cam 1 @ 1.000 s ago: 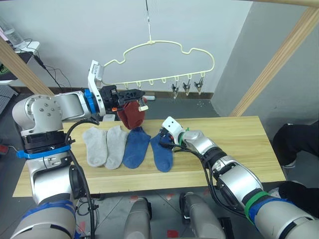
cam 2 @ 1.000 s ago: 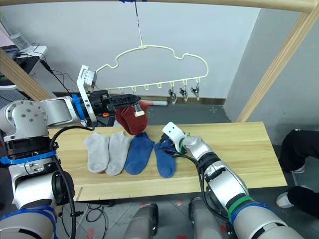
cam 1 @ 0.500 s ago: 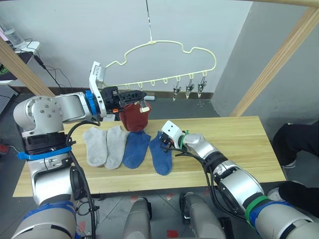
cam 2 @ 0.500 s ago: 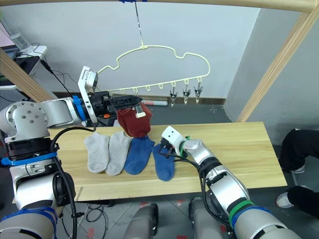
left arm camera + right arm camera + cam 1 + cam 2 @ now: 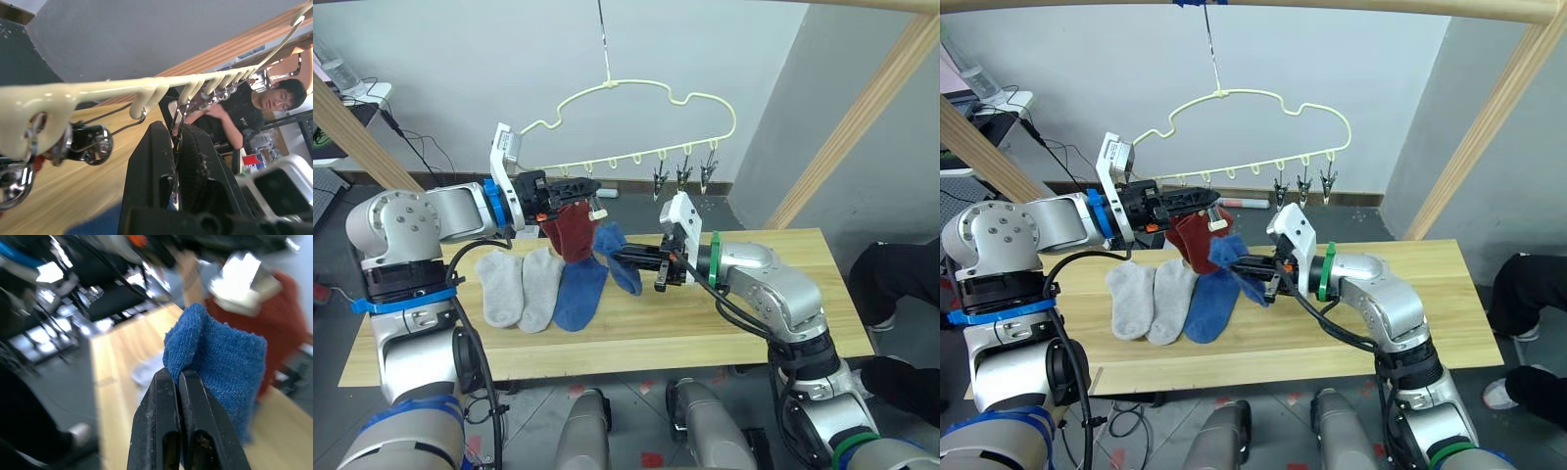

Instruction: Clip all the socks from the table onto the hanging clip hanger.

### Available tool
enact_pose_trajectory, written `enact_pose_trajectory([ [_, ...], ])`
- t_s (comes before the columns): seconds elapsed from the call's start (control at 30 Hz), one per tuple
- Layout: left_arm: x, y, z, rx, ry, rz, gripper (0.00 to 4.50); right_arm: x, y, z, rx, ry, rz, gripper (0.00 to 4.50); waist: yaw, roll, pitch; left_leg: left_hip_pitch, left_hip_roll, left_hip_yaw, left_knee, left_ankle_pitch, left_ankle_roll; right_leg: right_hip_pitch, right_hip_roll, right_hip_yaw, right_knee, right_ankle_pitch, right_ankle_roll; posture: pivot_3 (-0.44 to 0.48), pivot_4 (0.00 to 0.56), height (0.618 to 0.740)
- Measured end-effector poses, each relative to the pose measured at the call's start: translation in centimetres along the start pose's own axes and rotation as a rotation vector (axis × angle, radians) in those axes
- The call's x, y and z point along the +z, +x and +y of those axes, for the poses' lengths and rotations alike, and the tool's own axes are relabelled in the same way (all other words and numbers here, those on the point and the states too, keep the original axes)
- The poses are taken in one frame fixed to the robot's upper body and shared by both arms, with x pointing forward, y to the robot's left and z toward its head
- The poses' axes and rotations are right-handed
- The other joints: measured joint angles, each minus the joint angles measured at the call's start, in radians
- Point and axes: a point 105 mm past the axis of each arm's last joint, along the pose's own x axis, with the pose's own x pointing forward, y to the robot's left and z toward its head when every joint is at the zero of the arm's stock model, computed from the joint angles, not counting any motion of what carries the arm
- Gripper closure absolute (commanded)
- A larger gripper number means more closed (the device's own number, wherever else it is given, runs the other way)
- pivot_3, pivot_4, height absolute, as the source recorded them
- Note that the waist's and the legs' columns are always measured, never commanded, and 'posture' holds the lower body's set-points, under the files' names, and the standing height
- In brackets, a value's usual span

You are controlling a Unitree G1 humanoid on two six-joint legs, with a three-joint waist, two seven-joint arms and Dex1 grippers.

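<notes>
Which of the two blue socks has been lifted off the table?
The blue sock pinched in the right gripper, hanging beside the red sock; the other blue sock lies flat.

We see soft, fuzzy knit cloth in the blue sock [image 5: 222,364] and matt knit in the rust-red sock [image 5: 574,230]. The clip hanger [image 5: 646,98] looks smoothly coated, perhaps plastic over wire, with shiny metal clips [image 5: 90,144]. The table [image 5: 783,284] is pale, matt wood. The right gripper's fingers [image 5: 161,431] are smooth black.

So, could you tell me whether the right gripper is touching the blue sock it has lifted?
Touching: in the right wrist view the right gripper has its fingers pinched shut on the blue sock's edge.
</notes>
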Motion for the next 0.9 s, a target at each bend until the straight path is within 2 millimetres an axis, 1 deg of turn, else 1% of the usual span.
enact_pose_trajectory([
  [0.07, 0.2, 0.1, 0.0, -0.003, -0.005, -0.003, 4.41, 0.0, -0.1, 0.3, 0.006, 0.014, 0.009, 4.47, 0.002, 0.0, 0.0, 0.0, -0.001, 0.0, 0.0, 0.0, 0.0, 0.0, 0.0, 0.0, -0.001, 0.0, 0.0, 0.005, 0.278, 0.74],
  [0.23, 0.2, 0.1, 0.0, -0.007, -0.014, -0.003, 4.41, -0.3, -0.4, 0.2, -0.012, 0.029, 0.026, 4.47, 0.001, 0.0, 0.0, -0.002, -0.001, 0.002, 0.0, 0.0, 0.0, 0.0, -0.001, 0.001, -0.003, 0.0, 0.0, -0.001, 0.268, 0.74],
  [0.43, 0.2, 0.3, -0.2, -0.025, -0.024, 0.005, 4.41, -0.7, -0.4, -0.6, -0.05, 0.014, 0.039, 4.47, 0.001, 0.0, 0.0, -0.002, -0.001, 0.002, -0.001, 0.0, 0.0, -0.001, -0.001, 0.001, -0.003, 0.0, 0.0, -0.002, 0.258, 0.74],
  [0.6, 0.1, 0.4, -0.3, -0.031, -0.027, 0.007, 4.41, 0.0, -0.2, -1.2, -0.067, -0.014, 0.026, 4.47, 0.001, 0.0, 0.0, -0.002, -0.001, 0.001, -0.001, 0.0, 0.0, 0.0, -0.001, 0.0, -0.003, 0.0, 0.0, -0.001, 0.255, 0.74],
  [0.77, 0.0, 0.4, -0.4, -0.037, -0.028, 0.009, 4.41, 0.1, -0.1, -1.8, -0.078, -0.019, 0.024, 4.47, 0.001, 0.0, 0.0, -0.002, -0.001, 0.002, -0.002, 0.0, 0.0, -0.001, -0.001, 0.0, -0.004, 0.0, 0.0, -0.002, 0.255, 0.74],
  [0.9, 0.0, 0.4, -0.4, -0.04, -0.03, 0.013, 4.41, 0.6, 0.0, -2.0, -0.081, -0.038, 0.014, 4.47, 0.001, 0.0, 0.0, -0.002, -0.001, 0.001, -0.002, 0.0, 0.0, -0.001, -0.001, 0.0, -0.004, 0.0, 0.0, -0.004, 0.257, 0.74],
])
